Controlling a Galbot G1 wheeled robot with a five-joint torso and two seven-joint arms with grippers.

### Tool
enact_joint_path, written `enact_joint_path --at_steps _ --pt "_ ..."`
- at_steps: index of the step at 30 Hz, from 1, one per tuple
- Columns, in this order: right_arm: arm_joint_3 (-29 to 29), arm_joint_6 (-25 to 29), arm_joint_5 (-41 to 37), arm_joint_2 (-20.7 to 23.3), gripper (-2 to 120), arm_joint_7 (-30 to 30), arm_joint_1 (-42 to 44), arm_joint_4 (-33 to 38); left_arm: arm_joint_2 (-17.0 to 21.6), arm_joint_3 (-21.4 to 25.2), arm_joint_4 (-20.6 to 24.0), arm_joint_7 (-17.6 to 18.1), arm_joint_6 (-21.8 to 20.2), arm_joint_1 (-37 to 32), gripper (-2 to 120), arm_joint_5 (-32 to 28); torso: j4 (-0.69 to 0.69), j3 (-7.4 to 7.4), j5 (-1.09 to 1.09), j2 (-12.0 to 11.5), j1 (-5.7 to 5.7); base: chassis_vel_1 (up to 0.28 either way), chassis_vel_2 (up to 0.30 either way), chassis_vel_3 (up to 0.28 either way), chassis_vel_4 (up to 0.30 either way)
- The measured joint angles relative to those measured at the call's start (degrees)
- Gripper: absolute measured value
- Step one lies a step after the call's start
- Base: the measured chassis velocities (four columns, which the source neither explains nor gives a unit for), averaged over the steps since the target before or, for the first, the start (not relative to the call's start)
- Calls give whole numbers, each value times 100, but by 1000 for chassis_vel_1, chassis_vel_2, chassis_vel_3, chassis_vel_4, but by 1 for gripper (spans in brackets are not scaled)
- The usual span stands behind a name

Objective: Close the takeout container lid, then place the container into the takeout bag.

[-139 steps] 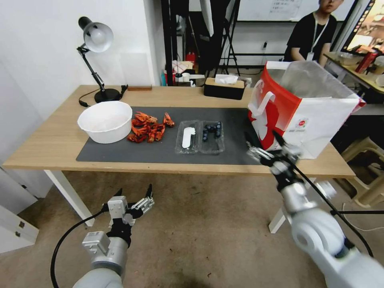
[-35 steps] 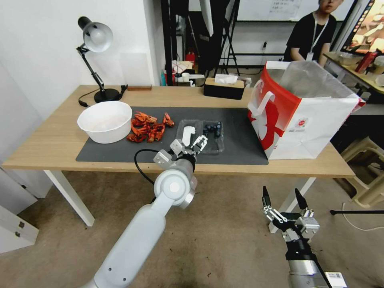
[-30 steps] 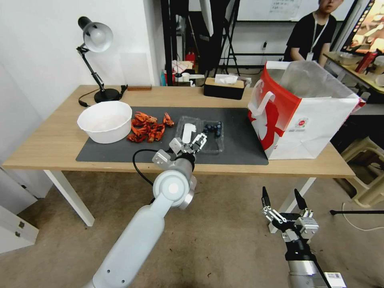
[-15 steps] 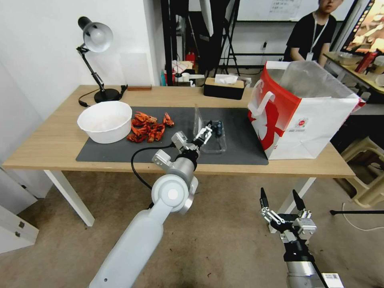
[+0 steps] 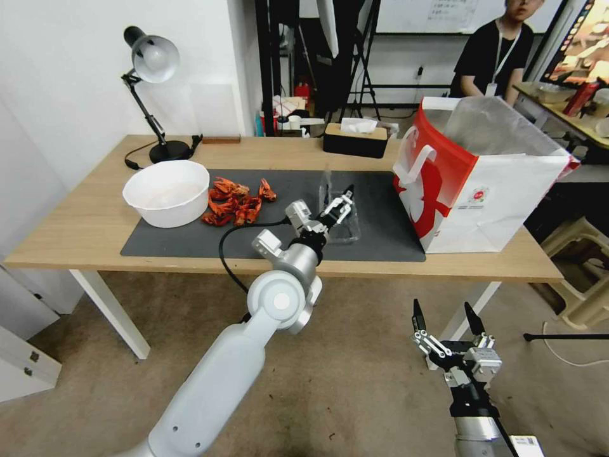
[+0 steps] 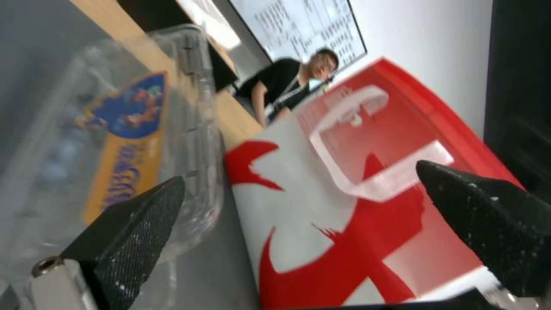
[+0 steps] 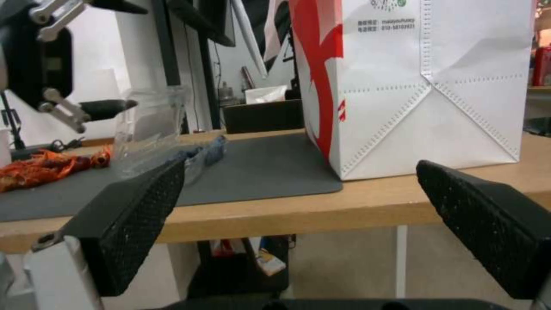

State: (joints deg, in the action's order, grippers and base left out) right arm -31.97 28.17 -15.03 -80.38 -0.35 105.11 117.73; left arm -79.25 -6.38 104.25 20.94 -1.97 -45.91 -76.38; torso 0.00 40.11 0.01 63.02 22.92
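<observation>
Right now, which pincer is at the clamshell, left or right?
The left pincer, open, up over the mat beside the takeout container, against its half-raised lid. The right pincer hangs open just in front of the table edge, touching nothing.

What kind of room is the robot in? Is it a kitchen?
Probably not a kitchen. It looks like a lab or office set up for robot practice: a plain wooden desk with a desk lamp, tripod stands behind it, and a whiteboard on the back wall.
</observation>
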Motion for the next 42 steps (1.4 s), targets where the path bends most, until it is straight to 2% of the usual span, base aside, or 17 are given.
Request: enact_joint_path --at_steps 7,10,13,14,20,21,22,24,26,27,28,30,31,33,34,37,42 --pt "1 34 54 -24 100 -2 20 -16 -81 -161 -236 149 -113 186 100 -130 0 0 0 0 0 0 0 0 0" --pt "-2 37 59 -26 100 -12 37 -15 -125 -216 -422 332 -235 297 98 -304 0 0 0 0 0 0 0 0 0" --pt "0 16 -17 0 100 -110 84 80 -136 -229 -542 580 -368 359 85 -374 0 0 0 0 0 0 0 0 0" --pt "0 16 -17 0 100 -110 84 80 -136 -229 -542 580 -368 359 85 -374 0 0 0 0 0 0 0 0 0" --pt "-22 -231 -434 188 100 -322 100 404 -82 -235 -545 948 -538 381 64 -371 0 0 0 0 0 0 0 0 0" --pt "-22 -231 -434 188 100 -322 100 404 -82 -235 -545 948 -538 381 64 -371 0 0 0 0 0 0 0 0 0" --pt "-70 -353 -654 286 100 -437 90 544 -56 -235 -543 1030 -582 382 55 -354 0 0 0 0 0 0 0 0 0" --pt "-132 -464 -846 377 100 -528 70 651 -40 -235 -539 1088 -617 382 51 -338 0 0 -1 0 0 0 0 0 0" --pt "-372 -833 -1474 687 100 -735 -41 917 -18 -246 -531 1249 -714 382 40 -286 0 0 0 0 0 0 0 0 0" --pt "-372 -833 -1474 687 100 -735 -41 917 -18 -246 -531 1249 -714 382 40 -286 0 0 0 0 0 0 0 0 0" --pt "-536 -1093 -1945 916 100 -754 -156 1057 -19 -257 -529 1365 -759 380 35 -249 -1 0 0 0 0 0 0 0 0" --pt "-718 -1451 -2635 1234 100 -639 -388 1194 -22 -267 -538 1464 -783 381 25 -198 0 0 0 1 0 0 0 0 0" --pt "-718 -1451 -2635 1234 100 -639 -388 1194 -22 -267 -538 1464 -783 381 25 -198 0 0 0 1 0 0 0 0 0" --pt "-805 -1906 -3586 1592 100 -279 -837 1280 -4 -270 -540 1533 -798 391 14 -183 -1 0 0 1 0 0 0 0 0" --pt "-805 -1906 -3586 1592 100 -279 -837 1280 -4 -270 -540 1533 -798 391 14 -183 -1 0 0 1 0 0 0 0 0" --pt "-680 -2413 -4485 2014 100 145 -1597 1160 29 -256 -542 1586 -800 412 0 -184 0 0 1 1 0 0 0 0 0" --pt "-238 -2854 -5081 2413 100 526 -2431 764 57 -219 -542 1614 -798 413 0 -191 1 1 0 1 0 0 0 0 0"
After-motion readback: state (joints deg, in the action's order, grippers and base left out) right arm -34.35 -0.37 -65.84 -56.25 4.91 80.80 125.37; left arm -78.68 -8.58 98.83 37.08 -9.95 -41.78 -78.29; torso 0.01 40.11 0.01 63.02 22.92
